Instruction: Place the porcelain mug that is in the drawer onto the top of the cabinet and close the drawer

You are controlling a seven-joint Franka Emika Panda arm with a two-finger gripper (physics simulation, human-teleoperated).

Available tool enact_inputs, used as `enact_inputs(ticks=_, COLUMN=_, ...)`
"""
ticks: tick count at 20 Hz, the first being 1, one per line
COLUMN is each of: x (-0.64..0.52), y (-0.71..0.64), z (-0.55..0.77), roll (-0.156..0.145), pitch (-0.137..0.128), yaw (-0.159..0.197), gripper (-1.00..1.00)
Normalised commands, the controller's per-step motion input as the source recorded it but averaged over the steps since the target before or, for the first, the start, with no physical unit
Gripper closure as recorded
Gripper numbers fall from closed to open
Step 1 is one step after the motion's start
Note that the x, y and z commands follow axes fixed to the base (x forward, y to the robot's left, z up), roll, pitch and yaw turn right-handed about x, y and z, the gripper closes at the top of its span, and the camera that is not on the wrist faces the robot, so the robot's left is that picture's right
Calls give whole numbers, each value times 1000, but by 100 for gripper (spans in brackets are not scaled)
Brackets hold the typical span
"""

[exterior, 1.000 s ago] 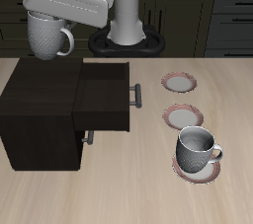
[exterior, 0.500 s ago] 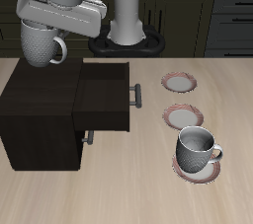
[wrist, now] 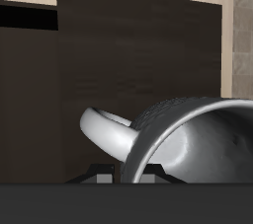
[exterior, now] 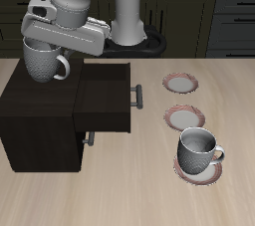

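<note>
A dotted greyish-white porcelain mug (exterior: 42, 63) with a loop handle hangs upright, gripped at its rim by the jaws, above the boxy near-black cabinet (exterior: 35, 111); the arm bends over it, and the drawer (exterior: 105, 98) stands open.

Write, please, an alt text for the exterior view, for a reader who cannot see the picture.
The robot's gripper holds the porcelain mug just above the back part of the dark cabinet, whose upper drawer stands open. On the wooden table beside it lie three small plates, and a second mug stands on the nearest plate.
</note>
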Motion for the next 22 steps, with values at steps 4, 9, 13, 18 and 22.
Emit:
enact_inputs(ticks=4, x=-21, y=-15, z=113, roll=-12, pitch=-16, yaw=-15, gripper=-100)
enact_inputs(ticks=9, x=-144, y=11, z=254, roll=1, pitch=-36, yaw=-8, gripper=-100)
enact_inputs(ticks=13, x=-149, y=194, z=264, roll=32, pitch=-32, yaw=13, gripper=-100)
enact_inputs(ticks=18, x=-139, y=288, z=151, roll=32, pitch=-25, yaw=-14, gripper=-100)
enact_inputs(ticks=22, x=-86, y=583, z=-74, roll=37, pitch=-7, yaw=16, gripper=-100)
